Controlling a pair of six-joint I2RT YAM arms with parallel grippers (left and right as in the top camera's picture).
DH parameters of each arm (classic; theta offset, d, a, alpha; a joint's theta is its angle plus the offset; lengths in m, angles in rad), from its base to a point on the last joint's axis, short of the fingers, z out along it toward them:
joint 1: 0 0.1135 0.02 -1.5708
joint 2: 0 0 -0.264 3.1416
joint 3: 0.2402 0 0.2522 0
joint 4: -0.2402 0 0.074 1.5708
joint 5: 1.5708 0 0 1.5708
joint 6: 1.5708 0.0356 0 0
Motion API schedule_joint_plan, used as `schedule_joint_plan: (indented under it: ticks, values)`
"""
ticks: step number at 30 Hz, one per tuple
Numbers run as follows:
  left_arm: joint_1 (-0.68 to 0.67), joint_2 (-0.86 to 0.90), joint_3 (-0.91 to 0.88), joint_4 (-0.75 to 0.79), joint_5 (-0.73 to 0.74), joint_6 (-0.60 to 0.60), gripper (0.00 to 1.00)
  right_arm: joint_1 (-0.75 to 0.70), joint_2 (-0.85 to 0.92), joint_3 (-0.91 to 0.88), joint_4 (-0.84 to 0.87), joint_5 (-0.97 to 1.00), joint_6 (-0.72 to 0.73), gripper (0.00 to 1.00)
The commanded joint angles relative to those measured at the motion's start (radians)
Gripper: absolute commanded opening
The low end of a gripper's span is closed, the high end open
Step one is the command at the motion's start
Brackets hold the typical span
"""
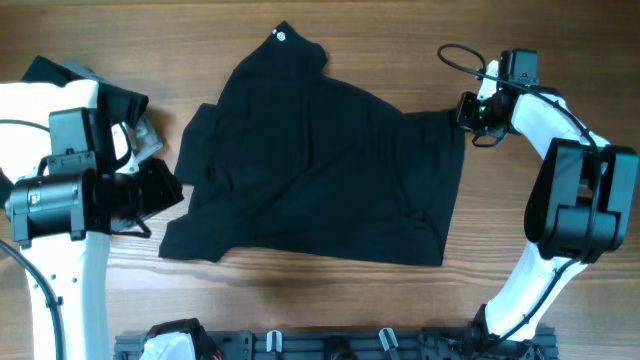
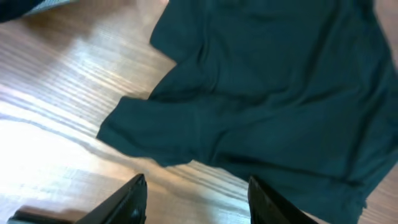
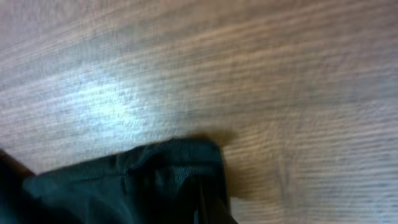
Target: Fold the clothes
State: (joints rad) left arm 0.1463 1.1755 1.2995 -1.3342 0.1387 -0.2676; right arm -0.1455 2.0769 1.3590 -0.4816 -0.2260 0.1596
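R gripper clamped on black shirt corner, shirt spread mid-table. L gripper open, empty, near sleeve. Thin pinch imo: if you pull fast, fabric slips or bunches.

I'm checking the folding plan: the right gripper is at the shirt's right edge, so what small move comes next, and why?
Probably lift the right gripper slightly and draw the corner leftward over the black shirt. It looks shut on that corner, fabric bunched there, while the left gripper stands open and empty short of the sleeve.
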Motion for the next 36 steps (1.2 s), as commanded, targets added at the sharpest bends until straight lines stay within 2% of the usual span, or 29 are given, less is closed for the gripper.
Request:
schedule_joint_plan:
  ticks: [1, 7, 10, 12, 20, 22, 24, 26, 30, 31, 32, 34, 35, 36]
  values:
    - [0.006, 0.011, 0.01, 0.038, 0.055, 0.042, 0.51, -0.06, -0.012, 0.071, 0.018, 0.033, 0.009, 0.04]
    - [0.006, 0.049, 0.01, 0.042, 0.055, 0.055, 0.51, -0.163, -0.056, 0.165, -0.036, 0.035, -0.003, 0.04]
    - [0.006, 0.079, 0.01, 0.04, 0.055, 0.055, 0.51, -0.178, -0.051, 0.156, -0.125, -0.082, -0.09, 0.41]
    - [0.006, 0.092, 0.01, 0.037, 0.055, 0.055, 0.48, -0.163, -0.05, 0.119, -0.145, -0.135, -0.118, 0.49]
    - [0.006, 0.099, 0.01, 0.048, 0.055, 0.056, 0.53, -0.047, -0.05, -0.034, -0.054, -0.155, -0.141, 0.52]
    - [0.006, 0.099, 0.01, 0.044, 0.055, 0.055, 0.53, -0.016, -0.047, -0.064, -0.027, -0.082, -0.079, 0.56]
    - [0.006, 0.099, 0.01, 0.041, 0.055, 0.055, 0.53, 0.005, -0.046, -0.1, 0.004, 0.053, 0.051, 0.59]
    - [0.006, 0.099, 0.01, 0.037, 0.055, 0.055, 0.53, 0.015, -0.043, -0.128, 0.037, 0.056, 0.056, 0.61]
    - [0.006, 0.099, 0.01, 0.037, 0.055, 0.056, 0.53, 0.025, -0.032, -0.175, 0.1, -0.008, 0.05, 0.6]
    - [0.006, 0.099, 0.01, 0.037, 0.055, 0.056, 0.53, 0.025, -0.03, -0.18, 0.106, -0.021, 0.049, 0.54]
    - [0.006, 0.099, 0.01, 0.037, 0.055, 0.056, 0.53, 0.025, -0.03, -0.18, 0.112, -0.031, 0.043, 0.47]
    - [0.006, 0.099, 0.01, 0.037, 0.055, 0.055, 0.53, 0.025, -0.032, -0.179, 0.13, -0.034, 0.017, 0.16]
    - [0.006, 0.099, 0.01, 0.037, 0.055, 0.055, 0.53, 0.022, -0.035, -0.172, 0.134, -0.033, 0.004, 0.06]
    - [0.006, 0.099, 0.01, 0.038, 0.055, 0.055, 0.53, 0.017, -0.038, -0.159, 0.132, -0.033, -0.003, 0.04]
